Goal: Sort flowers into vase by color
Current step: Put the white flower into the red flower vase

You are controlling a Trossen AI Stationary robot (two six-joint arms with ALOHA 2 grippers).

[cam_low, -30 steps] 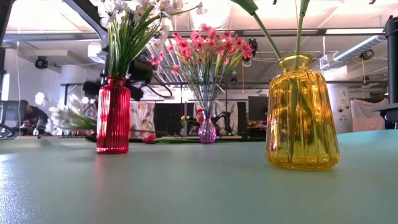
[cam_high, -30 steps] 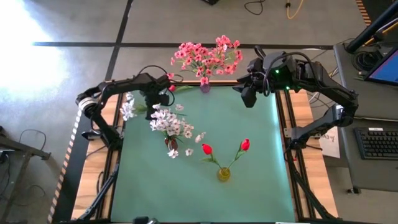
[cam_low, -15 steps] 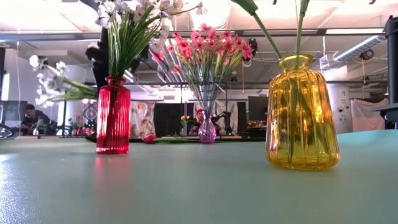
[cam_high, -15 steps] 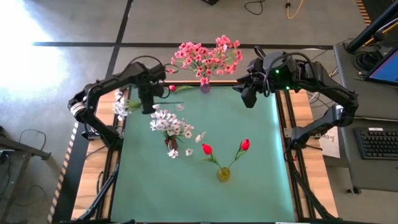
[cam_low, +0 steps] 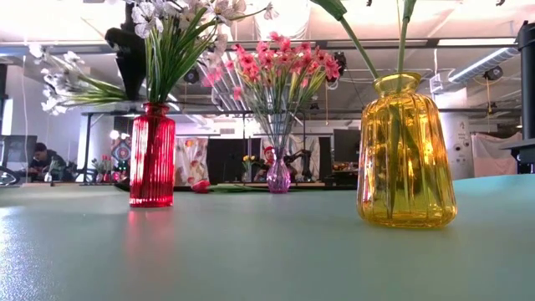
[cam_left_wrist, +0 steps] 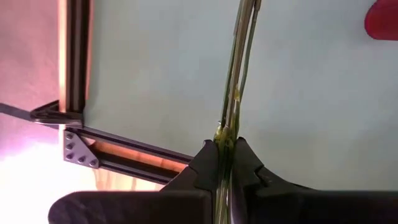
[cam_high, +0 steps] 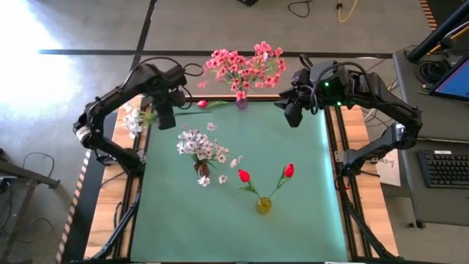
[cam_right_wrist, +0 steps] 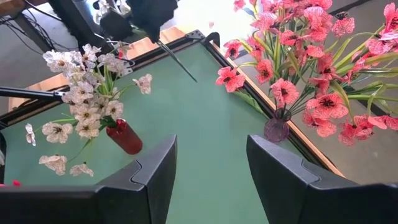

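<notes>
White spray lifted clear of the worktop (cam_high: pixel 293 169), on its way to the red vase.

I am mid-carry: my left jaws (cam_high: pixel 166 117) are clamped tight on the thin green stems of a white flower spray (cam_high: pixel 132 119), whose blossoms hang outward past my jaws, over the worktop's edge. The red vase (cam_high: pixel 201 171), already full of white blossoms, stands well apart, inward of my jaws. Next I judge I must swing inward, tip the stems down and thread them into its narrow neck. My right jaws (cam_right_wrist: pixel 208 171) wait partly open and empty near the pink flowers (cam_high: pixel 245 67). Since a second ago my left arm has risen and drawn the spray outward.
</notes>
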